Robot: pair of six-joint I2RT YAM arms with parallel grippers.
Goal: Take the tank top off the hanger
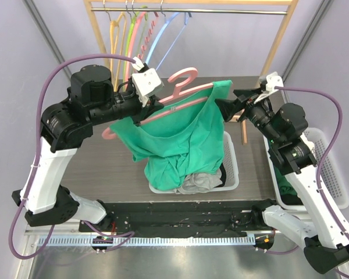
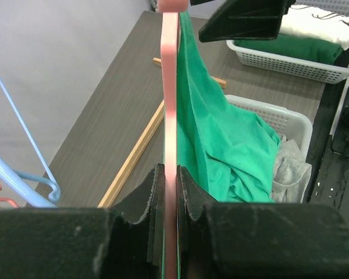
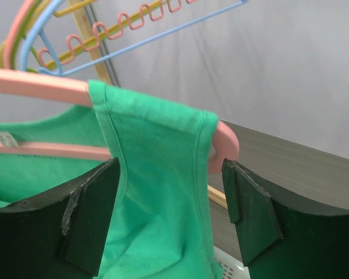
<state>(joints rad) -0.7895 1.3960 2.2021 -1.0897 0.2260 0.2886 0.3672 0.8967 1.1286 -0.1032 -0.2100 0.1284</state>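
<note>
A green tank top (image 1: pixel 180 139) hangs from a pink hanger (image 1: pixel 186 93) held up over the table. My left gripper (image 1: pixel 146 110) is shut on the hanger's bar, and in the left wrist view the pink hanger (image 2: pixel 170 116) runs straight out from between the clamped jaws of that gripper (image 2: pixel 170 174), with the tank top (image 2: pixel 221 139) draped to its right. My right gripper (image 1: pixel 231 104) is open at the hanger's right end. In the right wrist view its gripper (image 3: pixel 171 215) straddles the strap of the tank top (image 3: pixel 157 151), which lies over the hanger's tip (image 3: pixel 224 142); neither pad touches it.
A white basket (image 1: pixel 232 168) with grey clothing sits under the garment's hem. A second basket (image 1: pixel 331 168) with folded clothes stands at the right. Behind, a wooden rack (image 1: pixel 192 7) carries several coloured hangers (image 1: pixel 136 35).
</note>
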